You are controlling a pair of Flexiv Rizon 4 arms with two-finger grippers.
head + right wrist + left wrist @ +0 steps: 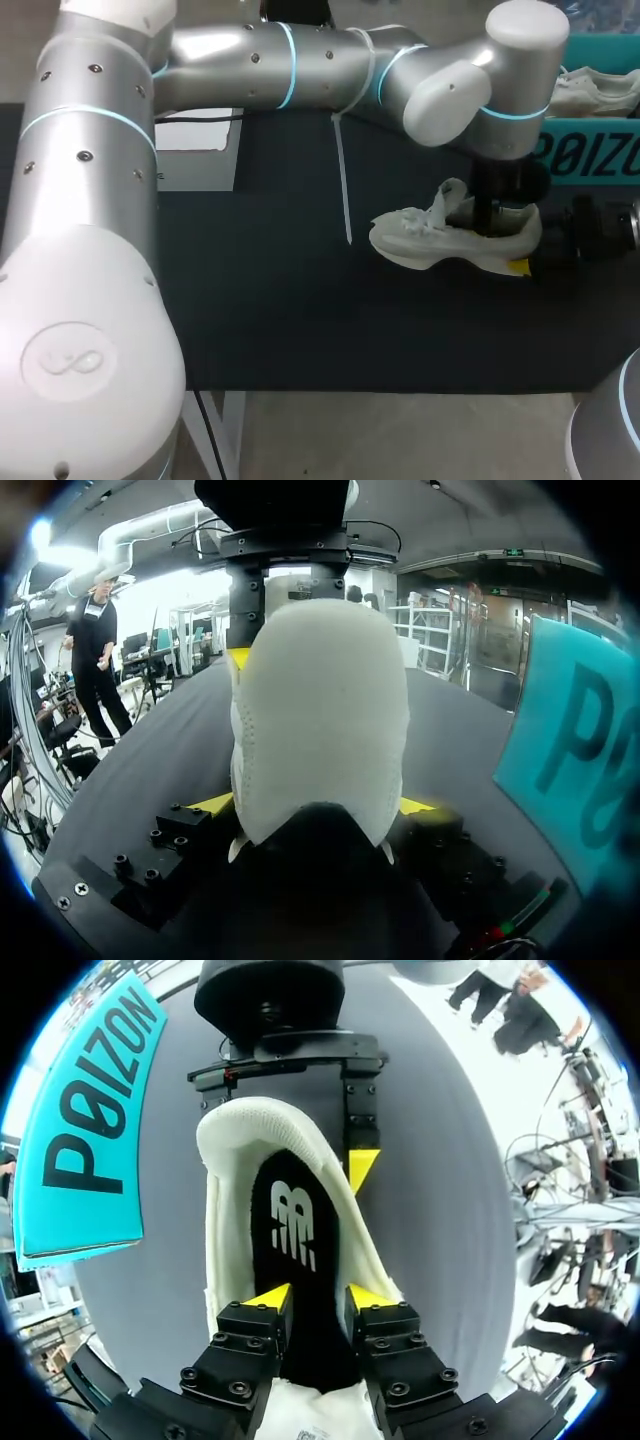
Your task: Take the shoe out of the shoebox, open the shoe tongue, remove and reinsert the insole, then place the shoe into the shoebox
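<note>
The shoe is white with a thick pale sole. It lies out of the shoebox, on the dark table just in front of the box's printed teal wall, with its toe pointing away from the box's near end. Its tongue stands up, crumpled, above loose laces, so the mouth is wide open. Seen from the left wrist, the collar is a soft, padded white rim around a flat black insole that carries a white logo. The left gripper reaches down into that mouth from above, in the middle of the opening. Its fingers are close together and pinch the insole's narrow middle from both sides. The right gripper is at the heel, the end of the shoe nearest the box's corner. Its two fingers are clamped on the rounded heel from either side. The heel is smooth white fabric with rows of fine perforations. The shoebox is stiff teal card with large dark lettering, and a second shoe, also pale, lies inside it.
</note>
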